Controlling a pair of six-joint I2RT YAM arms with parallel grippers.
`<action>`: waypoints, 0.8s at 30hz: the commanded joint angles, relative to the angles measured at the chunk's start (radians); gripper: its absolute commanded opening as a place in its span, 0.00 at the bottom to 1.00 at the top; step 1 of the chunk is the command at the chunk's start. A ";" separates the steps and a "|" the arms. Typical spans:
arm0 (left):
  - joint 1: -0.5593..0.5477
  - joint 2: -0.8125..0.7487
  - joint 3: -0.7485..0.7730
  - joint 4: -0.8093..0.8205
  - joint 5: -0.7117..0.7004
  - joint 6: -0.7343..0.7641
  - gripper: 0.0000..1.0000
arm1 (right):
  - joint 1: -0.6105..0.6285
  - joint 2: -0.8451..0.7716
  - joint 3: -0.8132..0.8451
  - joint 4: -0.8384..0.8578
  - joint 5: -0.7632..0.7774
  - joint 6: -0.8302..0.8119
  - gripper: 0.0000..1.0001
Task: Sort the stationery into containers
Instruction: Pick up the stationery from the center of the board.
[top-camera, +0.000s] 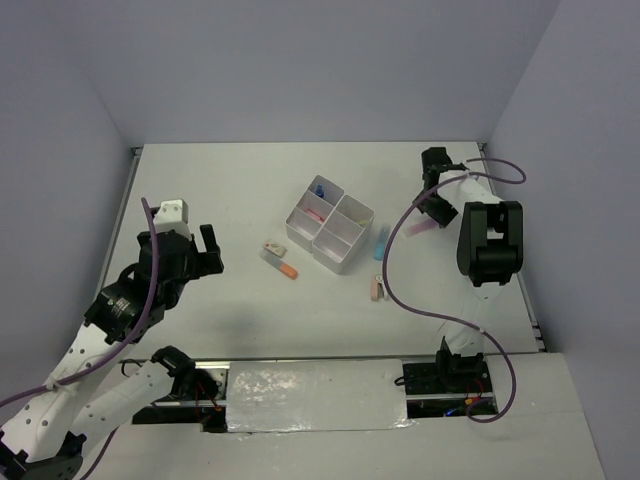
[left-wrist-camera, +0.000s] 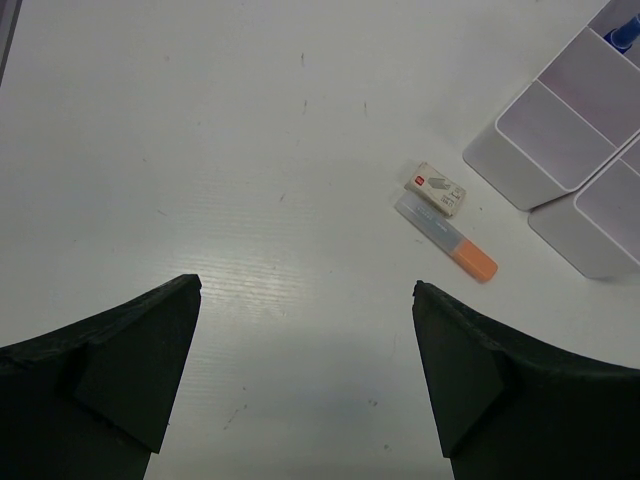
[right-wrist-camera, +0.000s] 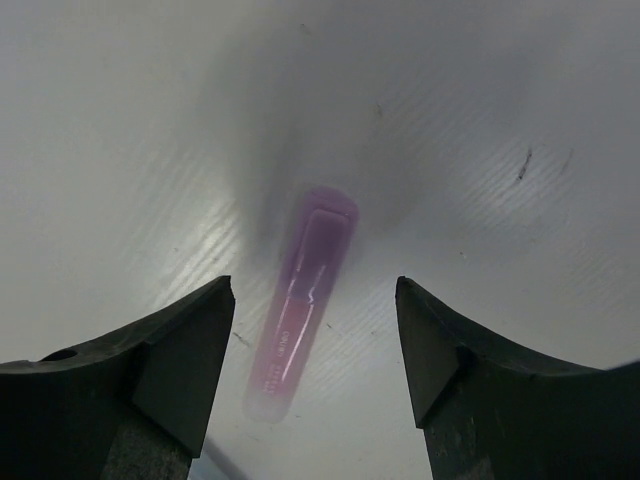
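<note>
White table (faintly scuffed), pale walls, shiny strip at near edge.

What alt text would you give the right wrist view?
A pink highlighter lies on the white table, slightly blurred, between the dark, open jaws of the right gripper. Neither jaw touches it.

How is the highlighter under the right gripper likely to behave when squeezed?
Likely rigid: the highlighter looks like a hard plastic barrel. Its glossy, rounded body lies flat on the table, so it may roll or slip if touched on one side first. It looks small inside the open right gripper, so it is probably light.
</note>
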 joint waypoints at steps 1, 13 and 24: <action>0.005 -0.010 -0.002 0.043 0.008 0.031 0.99 | -0.005 -0.034 -0.037 -0.008 0.038 0.049 0.72; 0.005 -0.011 -0.004 0.045 0.010 0.034 0.99 | -0.077 0.102 0.039 -0.063 -0.075 0.059 0.41; 0.005 -0.013 -0.004 0.045 0.008 0.034 0.99 | -0.080 0.052 -0.033 -0.006 -0.117 0.036 0.00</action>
